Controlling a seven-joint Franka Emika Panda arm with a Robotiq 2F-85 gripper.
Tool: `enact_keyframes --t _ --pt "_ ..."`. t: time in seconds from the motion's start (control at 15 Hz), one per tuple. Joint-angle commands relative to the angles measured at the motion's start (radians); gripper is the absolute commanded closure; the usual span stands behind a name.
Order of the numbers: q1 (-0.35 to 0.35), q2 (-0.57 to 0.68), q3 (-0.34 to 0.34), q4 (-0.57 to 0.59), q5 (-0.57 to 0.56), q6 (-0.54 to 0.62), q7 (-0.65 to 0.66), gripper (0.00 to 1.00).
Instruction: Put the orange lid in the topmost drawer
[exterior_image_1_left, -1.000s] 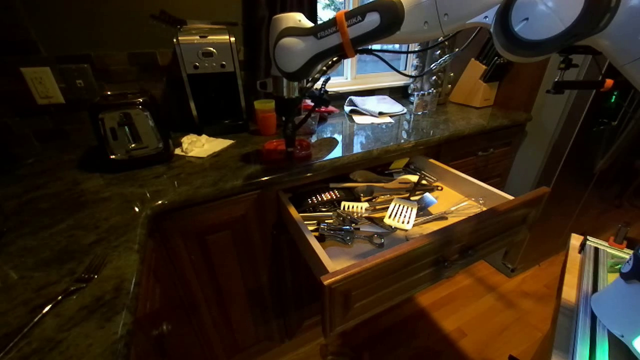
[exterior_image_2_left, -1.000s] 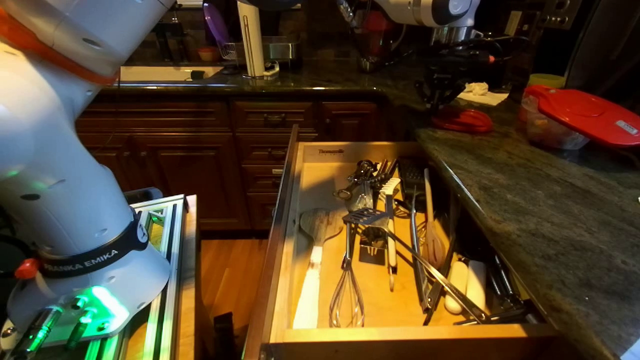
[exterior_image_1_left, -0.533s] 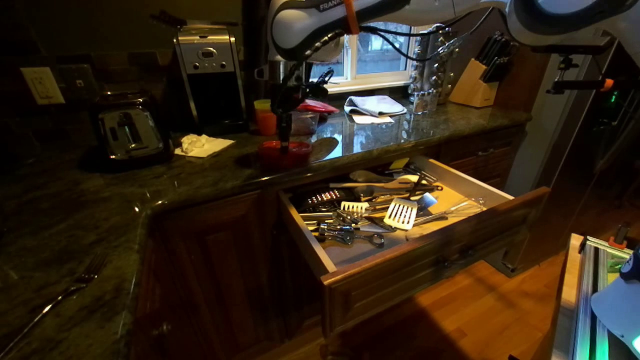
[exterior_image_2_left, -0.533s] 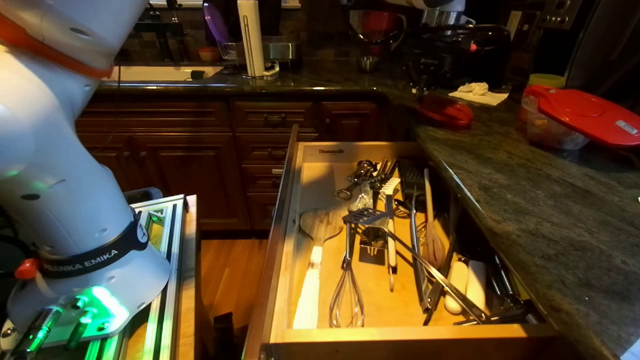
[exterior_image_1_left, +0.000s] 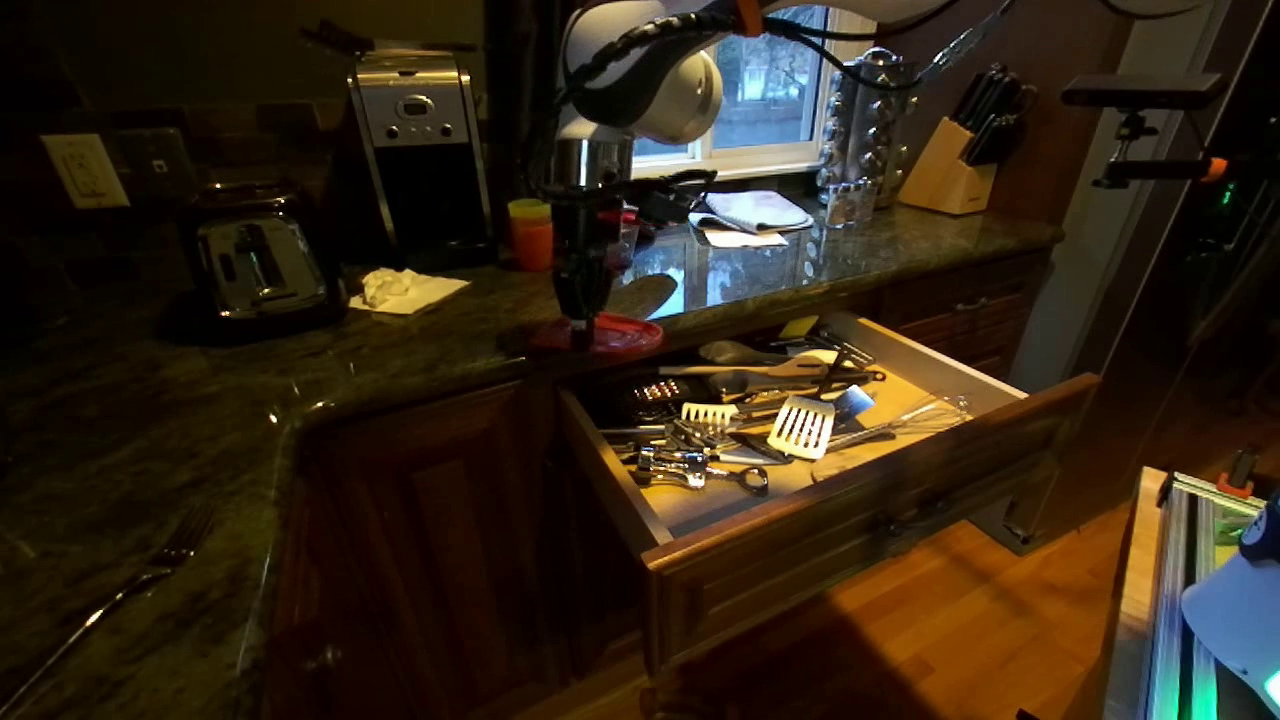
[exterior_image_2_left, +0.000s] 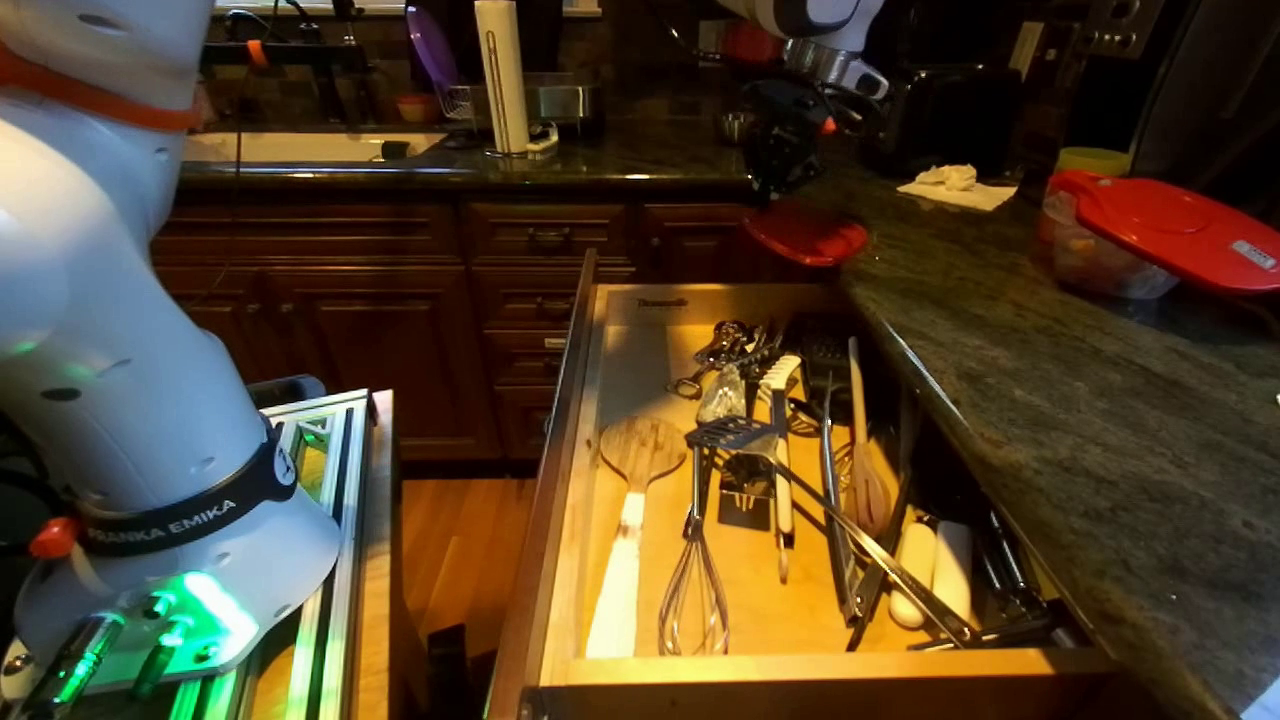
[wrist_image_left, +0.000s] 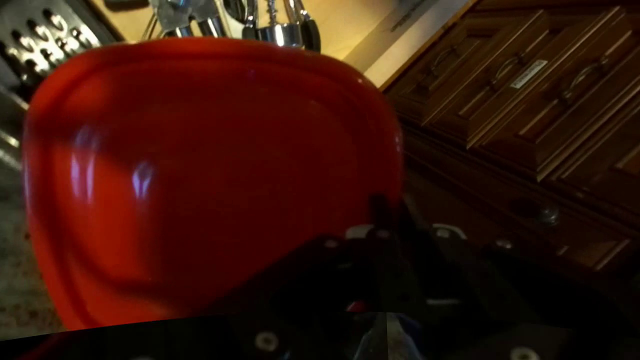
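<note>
Orange lid (exterior_image_2_left: 805, 238), rim pinched by end effector (wrist_image_left: 394, 207), held near the open top drawer (exterior_image_1_left: 800, 560), utensils (exterior_image_1_left: 803, 428) inside it.

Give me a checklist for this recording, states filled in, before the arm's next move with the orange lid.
1. Is the orange lid in the gripper? Ok: pinched at its edge.
2. Is the drawer open? Ok: pulled well out.
3. Is the lid over the drawer's middle? Not ok: it hangs near a back corner, by the edge of the counter.
4. Is the lid clear of the drawer's side wall? Cannot tell: the height is hard to judge.
5. Is there a flat landing spot? Cannot tell: a spatula and a whisk lie inside, among others.
</note>
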Motion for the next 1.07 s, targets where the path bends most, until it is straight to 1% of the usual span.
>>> enact_keyframes --t 0.0,0.2,0.33,0.53,0.67,0.8,1.0 --pt "0.017 -0.132 -0.027 -0.244 0.048 0.140 0.163 0.98" --pt "0.023 -0.211 -0.044 -0.391 0.053 0.216 0.292 0.98" --pt "0.025 -0.274 -0.051 -0.491 0.064 0.230 0.376 0.98" --pt "0.020 -0.372 -0.055 -0.648 0.098 0.249 0.434 0.98" --pt "0.017 -0.407 -0.060 -0.713 0.113 0.257 0.446 0.98" --pt "0.017 -0.433 -0.077 -0.767 0.078 0.279 0.471 0.98" --pt "0.010 -0.438 -0.111 -0.809 -0.007 0.381 0.471 0.98"
